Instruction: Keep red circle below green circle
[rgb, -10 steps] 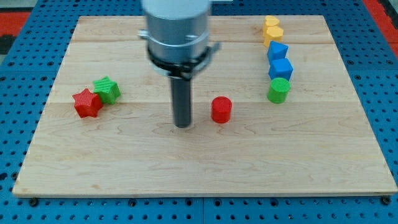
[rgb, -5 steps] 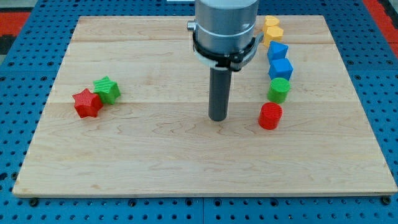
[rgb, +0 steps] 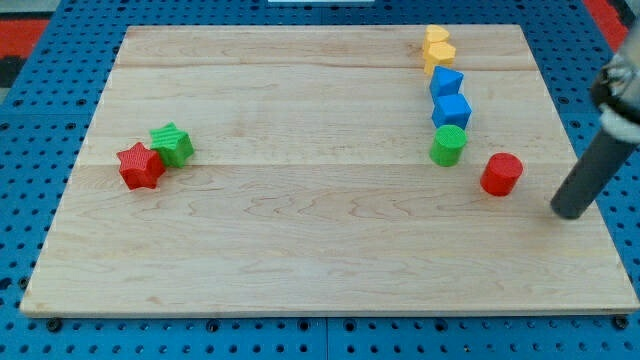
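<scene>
The red circle (rgb: 501, 174) is a short red cylinder on the wooden board at the view's right. It lies to the right of and a little below the green circle (rgb: 448, 145), with a small gap between them. My tip (rgb: 571, 211) is at the board's right edge, to the right of and slightly below the red circle, not touching it.
Above the green circle stand two blue blocks (rgb: 450, 108) (rgb: 446, 81) and two yellow blocks (rgb: 437, 48) in a column. A red star (rgb: 140, 166) and a green star (rgb: 172, 144) touch at the view's left. A blue pegboard (rgb: 30, 150) surrounds the wooden board (rgb: 300, 230).
The red circle slid right, from the board's middle to beside the green circle. My tip swept from the middle of the board to its right edge.
</scene>
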